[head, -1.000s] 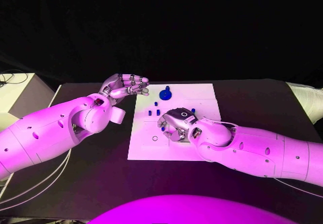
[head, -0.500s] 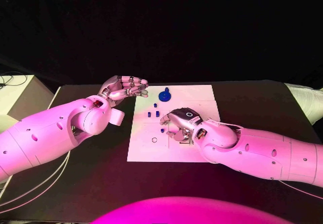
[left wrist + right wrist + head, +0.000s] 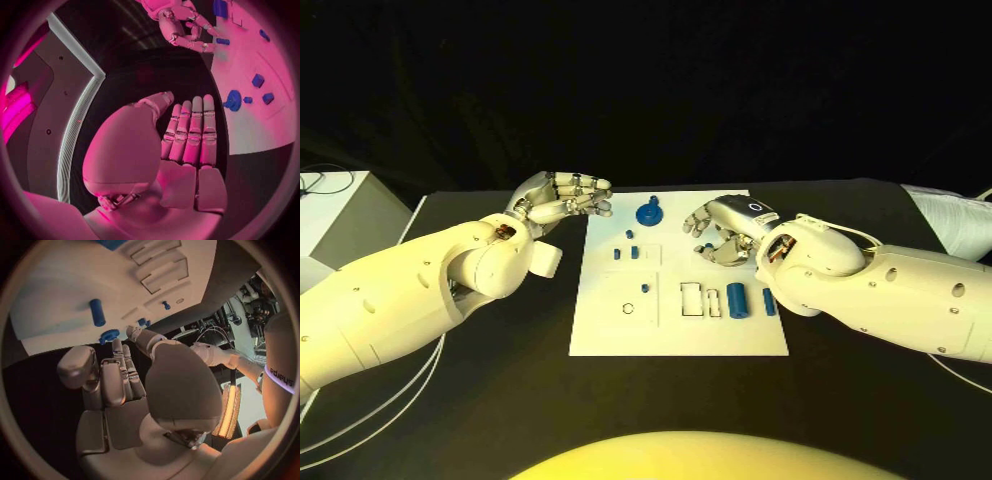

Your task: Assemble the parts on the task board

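Hands: left hand [image 3: 568, 196] curled empty beside task board [image 3: 678, 330]; right hand [image 3: 723, 228] over it, seemingly empty.

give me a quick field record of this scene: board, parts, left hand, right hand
board: white task board mid-table
parts: blue round knob at far edge; two blue cylinders lying near right edge; small blue pieces left of centre
left hand: raised beside the board's far left corner, holding nothing
right hand: above board's far right part, nothing visibly held
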